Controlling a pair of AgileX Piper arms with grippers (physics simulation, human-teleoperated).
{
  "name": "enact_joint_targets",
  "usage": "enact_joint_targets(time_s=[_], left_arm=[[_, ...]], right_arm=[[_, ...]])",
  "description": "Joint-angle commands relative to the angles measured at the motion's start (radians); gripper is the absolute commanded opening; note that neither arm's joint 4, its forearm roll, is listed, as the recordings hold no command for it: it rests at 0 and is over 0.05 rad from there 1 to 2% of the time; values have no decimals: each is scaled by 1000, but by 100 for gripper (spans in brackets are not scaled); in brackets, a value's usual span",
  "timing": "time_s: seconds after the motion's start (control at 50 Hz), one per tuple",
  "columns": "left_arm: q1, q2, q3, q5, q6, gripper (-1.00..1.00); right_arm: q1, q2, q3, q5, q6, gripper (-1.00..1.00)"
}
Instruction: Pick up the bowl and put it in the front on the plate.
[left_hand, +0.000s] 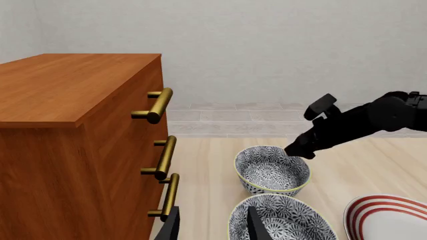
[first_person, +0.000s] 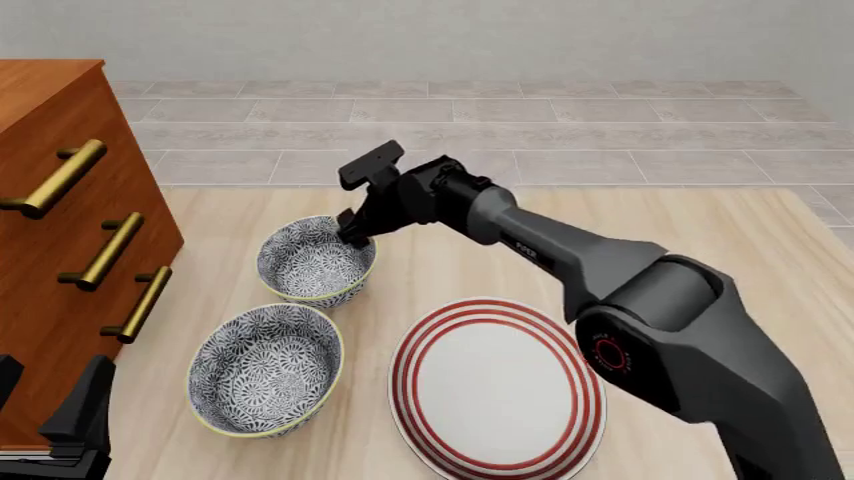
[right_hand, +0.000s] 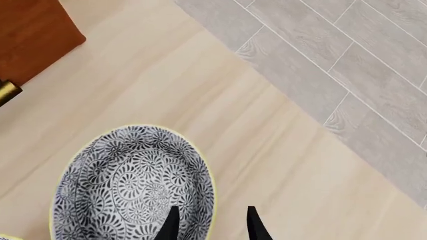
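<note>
Right tool (right_hand: 210, 224) fingers straddle far bowl (right_hand: 127, 185) rim

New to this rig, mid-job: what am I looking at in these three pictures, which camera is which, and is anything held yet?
Two simulated robot arms work at a wooden table. The front view looks down from behind them; each wrist view looks along one arm's fingers. On the table: two patterned bowls, the far bowl and the near bowl, a red-ringed plate, and a wooden drawer cabinet on the left. The right gripper is open, its fingers straddling the far bowl's rim; nothing is lifted. The left gripper hangs open near the cabinet, empty.
</note>
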Motion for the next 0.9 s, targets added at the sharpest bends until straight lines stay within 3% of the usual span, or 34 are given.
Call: enact_joint_targets(time_s=[0.02,0.9], left_arm=[[0,0,0,0,0,100],[0,0,0,0,0,100]], right_arm=[[-9,39,-27,6,-8,100],[-7,120,-57,5,-7,100]])
